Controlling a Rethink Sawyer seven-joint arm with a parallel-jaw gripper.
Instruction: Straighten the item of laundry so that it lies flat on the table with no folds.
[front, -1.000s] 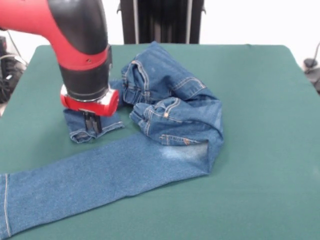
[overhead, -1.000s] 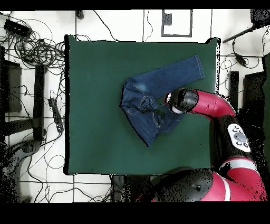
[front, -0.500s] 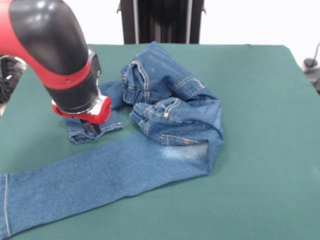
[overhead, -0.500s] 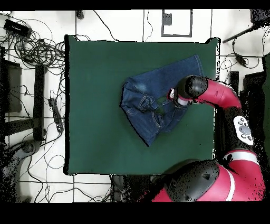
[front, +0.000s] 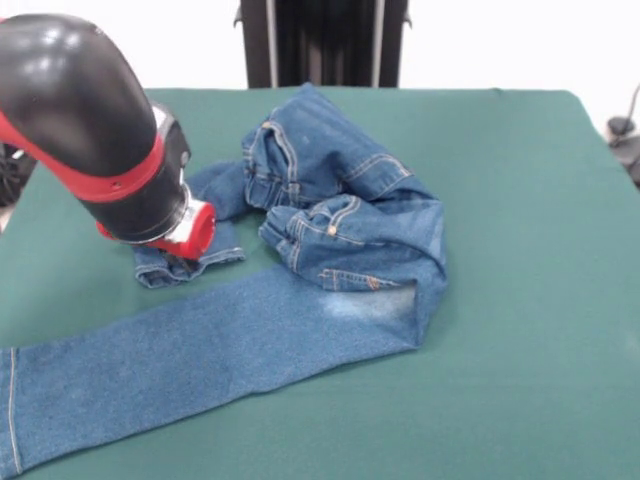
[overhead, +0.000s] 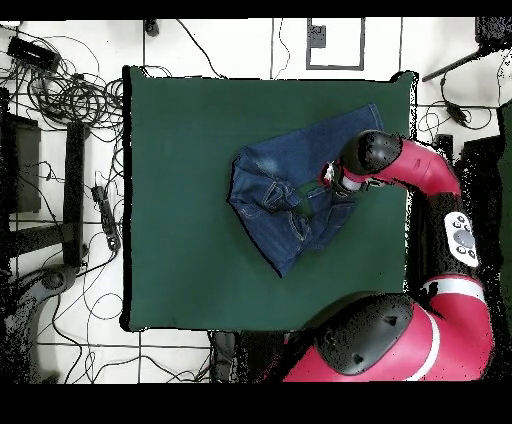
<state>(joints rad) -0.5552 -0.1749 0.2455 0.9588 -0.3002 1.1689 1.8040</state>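
The jeans (front: 330, 240) lie crumpled on the green table (front: 520, 300), and everything here is placed from them. In the front view their waist and seat are bunched in a heap, with the waistband folded over itself and an orange-stitched pocket facing up; one leg runs flat and straight from the heap toward the lower left corner of the picture, its pale-stitched hem at the picture's edge. The other leg is doubled back beside the heap, and its short hem end pokes out on the table just under the arm's red wrist ring. The gripper (front: 180, 258) sits at that hem end, almost wholly hidden behind the black and red wrist, so whether its fingers are apart, together or clamped on denim cannot be told. Compared with a second ago, the arm has swung: then the wrist stood nearly upright over the hem with the dark gripper plainly showing below the red ring; now it is tilted, the black elbow fills the upper left of the front view, and the gripper is barely seen. The hem end looks drawn slightly toward the wrist. In the overhead view the jeans (overhead: 290, 200) keep the same outline right of the table's middle, while the wrist has only tilted a little over the short hem end.
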